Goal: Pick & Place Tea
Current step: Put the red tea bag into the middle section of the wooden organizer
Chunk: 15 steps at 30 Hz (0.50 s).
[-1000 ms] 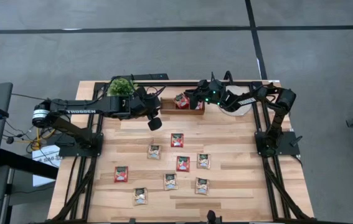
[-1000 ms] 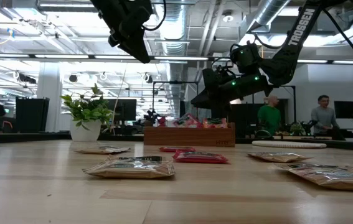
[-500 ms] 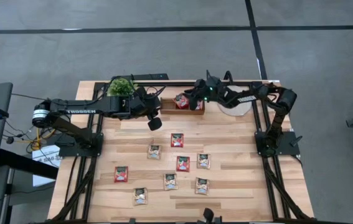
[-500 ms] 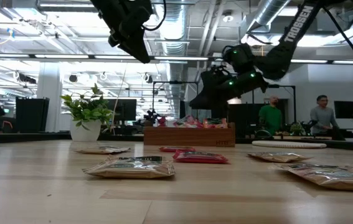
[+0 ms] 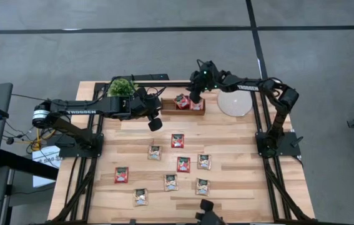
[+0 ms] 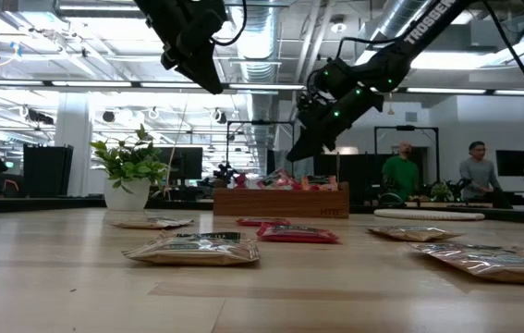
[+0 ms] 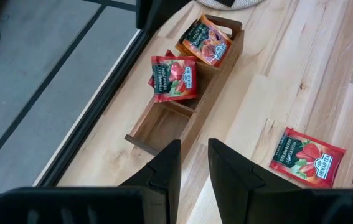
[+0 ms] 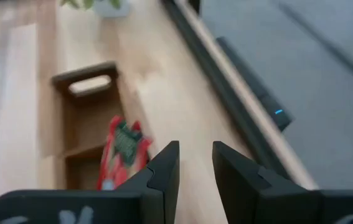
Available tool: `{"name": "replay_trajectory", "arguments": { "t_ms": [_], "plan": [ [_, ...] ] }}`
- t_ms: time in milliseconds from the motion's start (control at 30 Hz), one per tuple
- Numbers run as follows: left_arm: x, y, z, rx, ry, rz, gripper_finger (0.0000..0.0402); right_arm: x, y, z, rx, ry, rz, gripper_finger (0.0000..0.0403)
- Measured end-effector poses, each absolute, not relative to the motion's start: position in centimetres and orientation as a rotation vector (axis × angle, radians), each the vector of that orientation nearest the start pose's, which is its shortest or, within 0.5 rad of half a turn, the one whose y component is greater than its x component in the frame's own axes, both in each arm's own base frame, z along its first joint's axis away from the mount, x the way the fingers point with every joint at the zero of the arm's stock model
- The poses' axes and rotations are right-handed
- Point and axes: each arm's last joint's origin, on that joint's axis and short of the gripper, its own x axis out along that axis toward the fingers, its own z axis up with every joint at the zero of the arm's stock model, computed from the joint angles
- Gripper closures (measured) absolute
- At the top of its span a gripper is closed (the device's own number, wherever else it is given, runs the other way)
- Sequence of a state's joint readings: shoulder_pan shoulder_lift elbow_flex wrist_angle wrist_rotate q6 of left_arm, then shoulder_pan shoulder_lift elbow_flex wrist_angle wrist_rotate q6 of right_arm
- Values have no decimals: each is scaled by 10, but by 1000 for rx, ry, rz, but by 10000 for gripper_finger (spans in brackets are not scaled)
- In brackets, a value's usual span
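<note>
Several tea sachets, red and pale, lie flat on the wooden table, among them a red one (image 5: 177, 140) and a pale one (image 5: 155, 152). The brown tray (image 5: 183, 104) stands at the far edge with a red sachet (image 7: 174, 78) and an orange sachet (image 7: 206, 42) standing in its compartments; its end compartment (image 7: 164, 124) holds nothing. My right gripper (image 5: 194, 99) hangs above the tray, open and holding nothing. My left gripper (image 5: 155, 124) hovers high to the left of the tray, open and holding nothing.
A potted plant (image 5: 122, 86) stands at the far left, left of the tray. A round pale disc (image 5: 235, 103) lies to the tray's right. Two people (image 6: 400, 171) stand in the room beyond the table.
My right gripper has swung toward the table's far edge, turning about its wrist as it went. Its fingers have kept the same gap. The sachets and the tray have stayed in place.
</note>
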State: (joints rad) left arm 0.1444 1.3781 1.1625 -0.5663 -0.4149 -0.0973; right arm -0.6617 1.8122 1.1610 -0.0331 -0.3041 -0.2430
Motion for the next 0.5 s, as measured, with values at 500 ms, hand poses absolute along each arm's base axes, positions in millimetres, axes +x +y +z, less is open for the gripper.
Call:
{"name": "replay_trajectory", "arguments": {
  "t_ms": [500],
  "plan": [
    [286, 53, 304, 41, 737, 558, 328, 313, -226, 195, 144, 634, -125, 314]
  ]
}}
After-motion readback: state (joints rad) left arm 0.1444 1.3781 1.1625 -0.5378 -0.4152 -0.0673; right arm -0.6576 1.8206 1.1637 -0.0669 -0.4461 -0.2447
